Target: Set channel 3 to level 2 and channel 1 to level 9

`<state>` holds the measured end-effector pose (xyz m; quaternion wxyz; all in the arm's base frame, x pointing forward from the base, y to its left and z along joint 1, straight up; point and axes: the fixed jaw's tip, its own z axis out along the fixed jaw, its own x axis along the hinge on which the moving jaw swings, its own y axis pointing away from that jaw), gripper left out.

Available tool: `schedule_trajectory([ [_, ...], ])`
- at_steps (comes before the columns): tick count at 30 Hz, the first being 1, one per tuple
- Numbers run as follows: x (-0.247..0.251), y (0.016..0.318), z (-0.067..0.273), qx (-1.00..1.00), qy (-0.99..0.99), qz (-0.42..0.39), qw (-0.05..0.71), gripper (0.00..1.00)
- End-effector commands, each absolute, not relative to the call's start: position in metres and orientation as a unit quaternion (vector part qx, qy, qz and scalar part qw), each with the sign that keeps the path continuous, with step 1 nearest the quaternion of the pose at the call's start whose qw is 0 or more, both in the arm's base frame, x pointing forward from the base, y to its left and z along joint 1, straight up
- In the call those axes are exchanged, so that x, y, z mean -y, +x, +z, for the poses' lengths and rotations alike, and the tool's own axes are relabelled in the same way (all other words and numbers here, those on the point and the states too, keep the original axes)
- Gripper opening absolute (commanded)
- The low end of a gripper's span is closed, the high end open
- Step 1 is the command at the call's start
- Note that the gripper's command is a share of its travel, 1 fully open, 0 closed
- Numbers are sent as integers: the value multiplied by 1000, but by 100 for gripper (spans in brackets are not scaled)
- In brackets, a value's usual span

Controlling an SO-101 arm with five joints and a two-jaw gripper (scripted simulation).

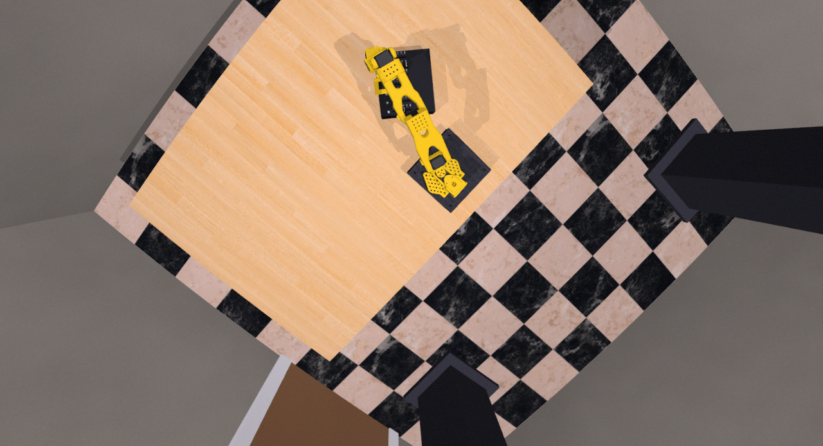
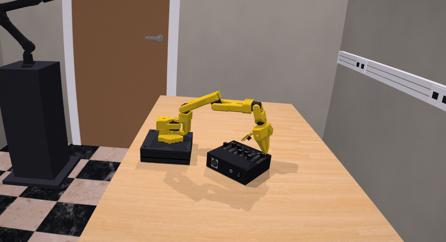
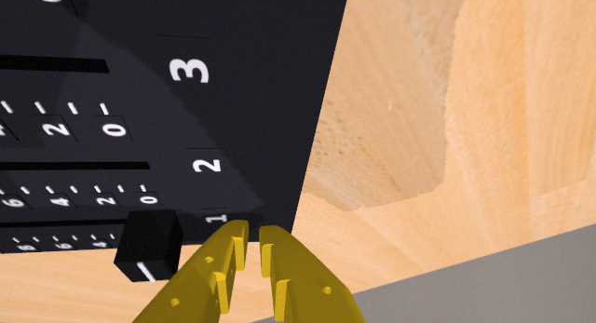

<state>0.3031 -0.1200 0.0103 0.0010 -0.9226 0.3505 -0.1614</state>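
Note:
The black lighting desk sits on the wooden table in front of the arm's base. In the wrist view the channel numbers 3, 2 and 1 are printed along its edge. The channel 1 fader cap, black with a white line, sits near the low end of its slot. The low ends of the channel 2 and 3 slots are bare; their caps are out of view. My gripper is shut and empty. It points down at the desk's edge by the number 1, just right of that cap.
The arm's black base block stands left of the desk. The table's far edge and a grey wall lie beyond the desk. A tall black pedestal with a dark arm stands on the checkered floor.

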Motion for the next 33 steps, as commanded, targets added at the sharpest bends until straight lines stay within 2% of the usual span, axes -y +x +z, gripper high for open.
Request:
schedule_trajectory([
  [1, 120, 302, 8, -352, -923, -158, 2, 0],
  [33, 124, 299, 8, -354, -923, -151, 0, 0],
])
